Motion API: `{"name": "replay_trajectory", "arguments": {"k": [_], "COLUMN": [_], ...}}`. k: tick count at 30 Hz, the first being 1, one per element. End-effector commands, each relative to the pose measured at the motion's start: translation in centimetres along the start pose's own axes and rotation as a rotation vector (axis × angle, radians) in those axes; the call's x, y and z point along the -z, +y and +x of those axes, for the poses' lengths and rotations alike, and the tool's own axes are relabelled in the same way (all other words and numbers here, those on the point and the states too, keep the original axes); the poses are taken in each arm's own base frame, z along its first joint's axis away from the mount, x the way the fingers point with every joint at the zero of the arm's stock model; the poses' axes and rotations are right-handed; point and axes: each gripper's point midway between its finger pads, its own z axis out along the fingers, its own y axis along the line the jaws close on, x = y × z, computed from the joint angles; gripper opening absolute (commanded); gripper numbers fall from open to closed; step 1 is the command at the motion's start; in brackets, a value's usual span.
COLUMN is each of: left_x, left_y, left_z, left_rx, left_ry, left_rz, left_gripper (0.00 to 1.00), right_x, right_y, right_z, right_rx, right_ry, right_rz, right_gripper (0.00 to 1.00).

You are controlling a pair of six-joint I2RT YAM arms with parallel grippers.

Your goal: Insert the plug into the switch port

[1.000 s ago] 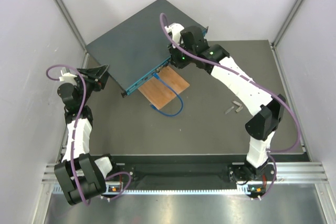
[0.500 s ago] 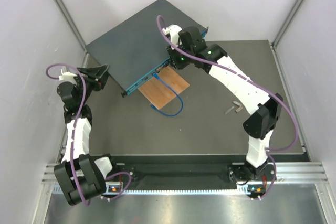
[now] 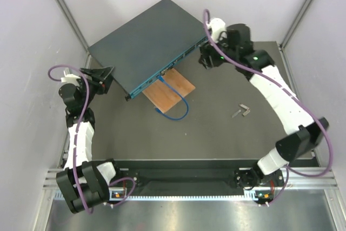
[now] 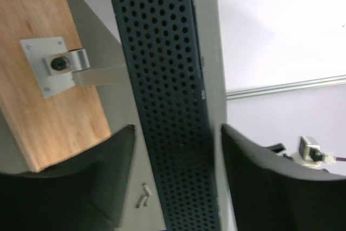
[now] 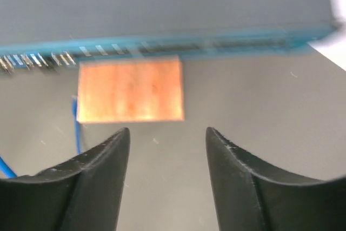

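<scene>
Right claw point(image 3: 205, 59) open off switch point(image 3: 146, 41) corner, left claw point(image 3: 107, 75) straddling edge

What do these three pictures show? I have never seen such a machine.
Two robot arms are bolted to a table. The wide picture comes from a camera above; the other two come from cameras on the wrists. A dark switch is held up on a stand above the table; on the table lie a wooden board, a blue cable and a small metal part. The right tool is open and empty. The left tool has its fingers on either side of the switch's edge; whether they press it is unclear.
</scene>
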Motion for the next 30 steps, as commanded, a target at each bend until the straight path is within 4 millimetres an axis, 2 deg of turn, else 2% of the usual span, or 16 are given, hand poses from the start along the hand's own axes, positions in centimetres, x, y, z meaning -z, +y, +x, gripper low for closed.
{"name": "replay_trajectory", "arguments": {"k": [1,2,3,4,6,7,8,9,10,13,15,16,18,22,26,30], "left_x": [0.3,0.7,0.9,1.2,2.0,2.3,2.9,3.2,3.9,5.7,6.3,6.3,6.3,6.4,6.5,6.2], "left_y": [-0.6,-0.5,-0.1,0.0,0.3,0.3,0.0,-0.1,0.2,-0.6,-2.0,-1.9,-3.6,-7.1,-8.7,-10.2], "left_z": [-0.2,-0.7,-0.9,-1.0,-1.6,-1.6,-2.2,-2.4,-3.4,-5.4,-6.5,-6.6,-7.0,-5.9,-4.9,-3.3], "left_rx": [-0.083,-0.080,-0.071,-0.072,-0.073,-0.073,-0.082,-0.095,-0.092,-0.124,-0.177,-0.182,-0.283,-0.502,-0.675,-0.747], "left_ry": [-0.003,-0.016,-0.020,-0.025,-0.040,-0.041,-0.060,-0.064,-0.099,-0.183,-0.228,-0.230,-0.230,-0.139,-0.052,0.020], "left_rz": [-0.006,-0.014,-0.029,-0.036,-0.047,-0.047,-0.047,-0.050,-0.070,-0.095,-0.096,-0.113,-0.085,0.026,0.055,0.125], "left_gripper": [0.73,0.77,0.80,0.90,0.97,0.99,0.99,0.99,0.99,0.99,0.99,0.99,0.99,0.99,0.99,0.98], "right_x": [3.4,4.4,4.4,4.9,5.6,6.1,6.5,6.5,6.9,7.2,7.5,7.3,7.3,6.7,5.8,5.0], "right_y": [-1.6,-2.0,-2.4,-3.8,-4.5,-5.7,-6.3,-6.7,-7.9,-10.4,-11.6,-12.0,-12.0,-11.2,-10.3,-9.8], "right_z": [0.8,1.2,3.2,4.2,6.9,8.1,9.0,11.0,12.7,17.9,20.6,21.8,23.7,26.9,28.8,30.6], "right_rx": [0.040,0.050,0.035,0.016,0.001,-0.019,-0.009,-0.017,-0.017,-0.042,-0.066,-0.049,-0.024,0.120,0.252,0.375], "right_ry": [-0.020,-0.022,0.024,0.040,0.092,0.113,0.129,0.172,0.222,0.361,0.431,0.471,0.523,0.602,0.606,0.637], "right_rz": [0.008,0.014,0.017,0.044,0.045,0.068,0.075,0.080,0.101,0.148,0.169,0.158,0.131,-0.008,-0.143,-0.265], "right_gripper": [0.63,0.65,0.67,0.72,0.78,0.79,0.81,0.82,0.82,0.78,0.74,0.72,0.69,0.69,0.75,0.74]}}
